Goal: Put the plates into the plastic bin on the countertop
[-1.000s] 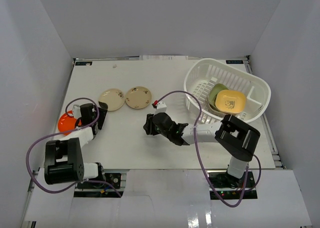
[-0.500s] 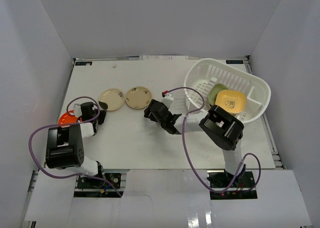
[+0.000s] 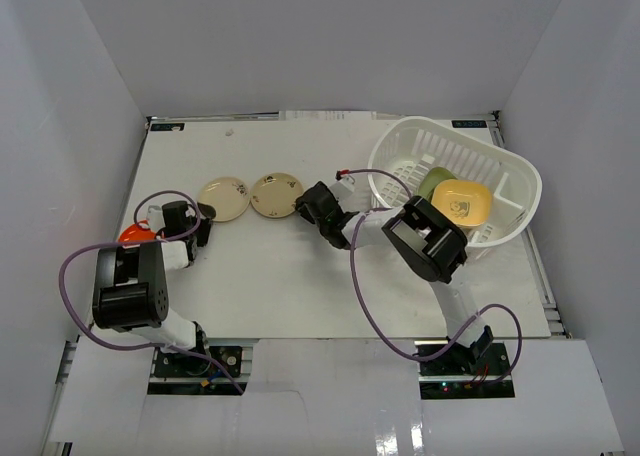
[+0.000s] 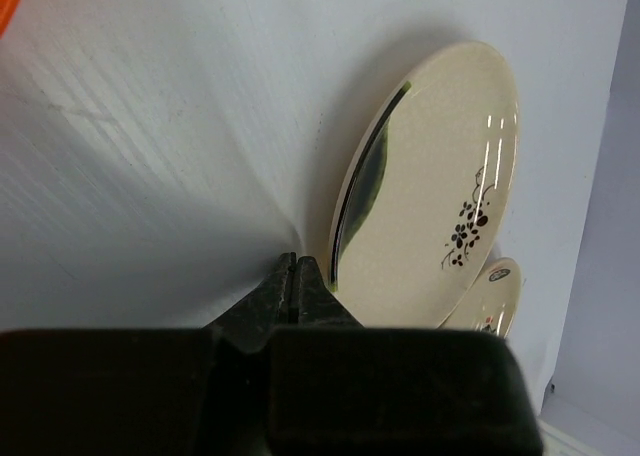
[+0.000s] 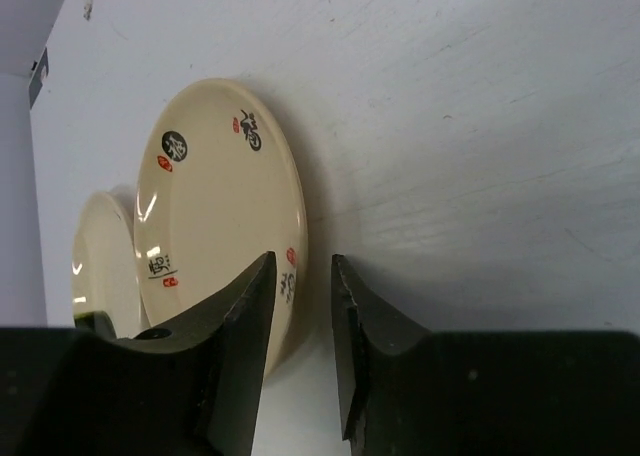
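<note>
On the white countertop (image 3: pixel 250 276) lie a cream plate (image 3: pixel 224 198) (image 4: pixel 430 186) and a tan plate (image 3: pixel 275 194) (image 5: pixel 215 206) side by side. An orange plate (image 3: pixel 130 236) shows partly under my left arm. My left gripper (image 3: pixel 203 219) (image 4: pixel 293 264) is shut with nothing between its fingers, its tips on the table just beside the cream plate's near rim. My right gripper (image 3: pixel 306 207) (image 5: pixel 302 259) is open a little and straddles the tan plate's right rim, one finger over the plate and one on the table outside it. The plastic bin (image 3: pixel 400 151) holds a green plate (image 3: pixel 432 181) and a yellow plate (image 3: pixel 462 202).
White walls enclose the table on three sides. The bin stands at the back right, close behind my right arm's elbow (image 3: pixel 425 238). Purple cables loop beside both arms.
My right gripper moved back to the tan plate's rim, and its jaws narrowed. My left gripper's jaws closed beside the cream plate.
</note>
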Tool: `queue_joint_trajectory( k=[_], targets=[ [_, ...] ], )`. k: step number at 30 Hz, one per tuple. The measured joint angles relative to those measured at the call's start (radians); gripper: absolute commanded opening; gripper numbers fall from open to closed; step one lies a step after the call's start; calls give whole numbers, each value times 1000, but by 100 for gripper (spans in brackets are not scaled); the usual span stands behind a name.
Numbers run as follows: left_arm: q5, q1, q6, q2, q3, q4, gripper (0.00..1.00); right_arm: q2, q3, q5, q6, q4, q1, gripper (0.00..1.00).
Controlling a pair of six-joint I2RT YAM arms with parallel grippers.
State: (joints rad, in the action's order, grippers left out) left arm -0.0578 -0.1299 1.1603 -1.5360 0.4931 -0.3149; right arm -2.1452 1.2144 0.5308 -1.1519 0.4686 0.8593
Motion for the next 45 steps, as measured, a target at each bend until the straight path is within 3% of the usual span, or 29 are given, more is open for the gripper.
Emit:
queue_joint_trajectory(
  k=[2, 3, 4, 14, 15, 16, 18, 19, 23, 24, 31, 34, 41, 45],
  targets=[
    [-12, 0, -9, 15, 0, 17, 0, -23, 25, -6, -8, 2, -1, 27],
    [-18, 0, -13, 24, 0, 25, 0, -33, 33, -8, -13, 5, -1, 13],
    [-24, 0, -18, 32, 0, 29, 0, -41, 41, -10, -15, 5, -1, 8],
    [-31, 0, -31, 56, 6, 50, 3, 43, -89, 34, 76, 86, 35, 8],
    [-29, 0, -31, 63, 5, 54, 9, 67, -105, 42, 92, 86, 48, 8],
    [-27, 0, -35, 75, 1, 54, 25, 91, -120, 54, 118, 88, 61, 8],
    [-24, 0, -40, 113, -15, 57, 42, 150, -156, 84, 166, 93, 84, 8],
    [-23, 0, -37, 146, -32, 57, 58, 184, -179, 98, 188, 101, 97, 8],
    [-19, -2, -41, 272, -85, 56, 77, 318, -255, 126, 278, 139, 131, 8],
    [-18, -2, -43, 285, -88, 56, 78, 347, -264, 128, 302, 144, 134, 8],
    [7, -6, -45, 154, -18, 83, 76, 574, -268, 149, 548, 134, 133, 8],
    [18, -8, -48, 108, 3, 80, 73, 731, -279, 137, 639, 79, 71, 8],
    [43, -19, -50, 10, 53, 40, 57, 1106, -411, 84, 716, -100, -365, 8],
    [48, -21, -37, -25, 56, 14, 36, 1208, -526, -8, 711, -219, -602, 8]
  ],
)
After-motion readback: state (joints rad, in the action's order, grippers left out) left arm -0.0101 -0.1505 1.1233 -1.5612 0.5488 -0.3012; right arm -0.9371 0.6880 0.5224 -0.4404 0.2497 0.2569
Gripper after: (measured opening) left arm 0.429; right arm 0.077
